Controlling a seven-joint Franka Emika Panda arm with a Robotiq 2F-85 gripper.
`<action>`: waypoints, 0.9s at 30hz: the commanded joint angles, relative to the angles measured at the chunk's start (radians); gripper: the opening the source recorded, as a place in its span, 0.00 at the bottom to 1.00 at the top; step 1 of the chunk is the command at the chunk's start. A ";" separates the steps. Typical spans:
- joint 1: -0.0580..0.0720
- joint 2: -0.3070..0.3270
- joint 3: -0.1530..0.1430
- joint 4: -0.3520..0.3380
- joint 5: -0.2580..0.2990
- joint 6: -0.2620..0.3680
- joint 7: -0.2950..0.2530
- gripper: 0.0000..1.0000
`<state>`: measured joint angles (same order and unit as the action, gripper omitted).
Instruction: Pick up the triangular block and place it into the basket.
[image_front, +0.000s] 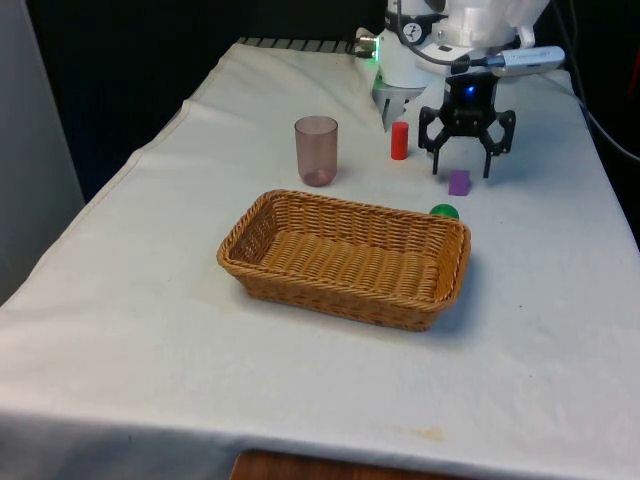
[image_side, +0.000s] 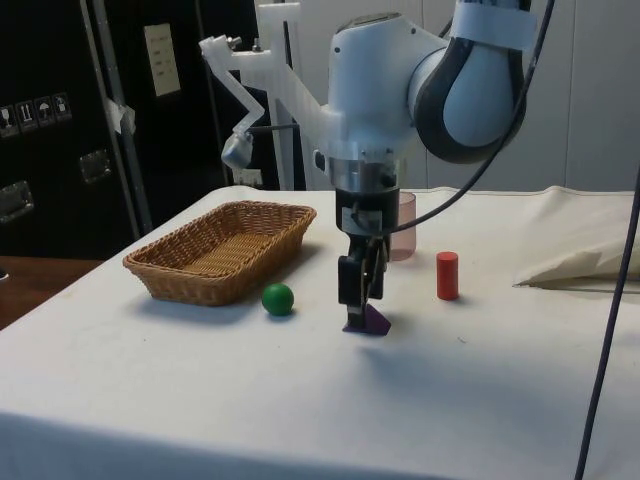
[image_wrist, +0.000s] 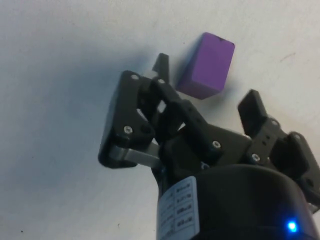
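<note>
The pincer (image_front: 466, 160) hangs wide open just above the purple block (image_front: 459, 181), holding nothing, fingers set to drop astride it. The block sits on the desk (image_front: 560, 300) behind the basket (image_front: 345, 258), with a green ball (image_side: 278, 298) beside it near the rim. A red cylinder (image_front: 399, 140) and cup (image_front: 316, 150) stand clear, so the lift path looks open.
</note>
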<state>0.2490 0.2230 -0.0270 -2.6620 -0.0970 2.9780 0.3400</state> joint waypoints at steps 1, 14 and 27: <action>0.005 0.000 -0.004 0.002 -0.002 -0.001 0.009 0.86; 0.000 0.000 0.001 0.001 0.000 -0.001 0.004 0.33; 0.011 -0.096 0.006 -0.003 -0.016 -0.076 0.034 0.33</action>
<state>0.2520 0.1220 -0.0090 -2.6640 -0.0970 2.8970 0.3580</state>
